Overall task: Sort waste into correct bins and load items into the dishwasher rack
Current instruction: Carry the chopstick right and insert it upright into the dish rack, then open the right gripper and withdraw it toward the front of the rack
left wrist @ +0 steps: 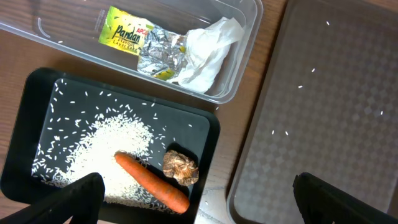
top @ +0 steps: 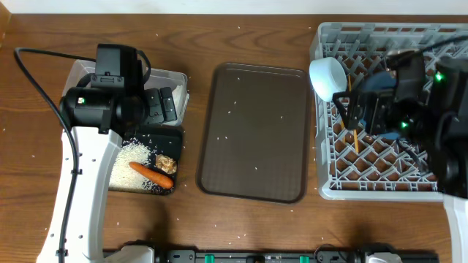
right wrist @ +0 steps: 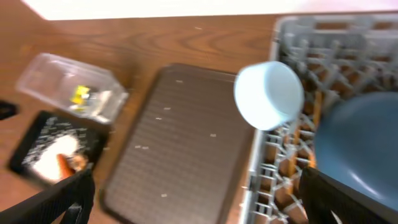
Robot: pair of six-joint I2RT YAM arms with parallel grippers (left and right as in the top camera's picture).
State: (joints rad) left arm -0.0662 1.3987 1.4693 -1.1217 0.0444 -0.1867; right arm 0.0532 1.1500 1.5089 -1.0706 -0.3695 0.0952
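Black fingers (left wrist: 81, 196) of the left tool (left wrist: 199, 199) are hanging wide apart, gripping nothing, to the left of the brown serving tray (top: 256, 131). Left of that tray, a black tray (left wrist: 37, 93) is holding white rice (left wrist: 112, 143), a carrot (left wrist: 152, 180) and a brown food scrap (left wrist: 180, 167). Off the serving tray's far-left corner, a clear tub (left wrist: 245, 37) is holding the crumpled wrapper (left wrist: 146, 46) and a white tissue (left wrist: 208, 50). Right of the serving tray, the grey dishwasher rack (top: 329, 183) is carrying a tilted white bowl (top: 327, 77) and a dark-blue plate (right wrist: 360, 143). The right tool (right wrist: 199, 199) is hovering there, spread and empty. Stray grains (left wrist: 300, 86) are dotting the serving tray and the dark wooden tabletop (top: 219, 36), which is meeting a pale wall (top: 219, 4).
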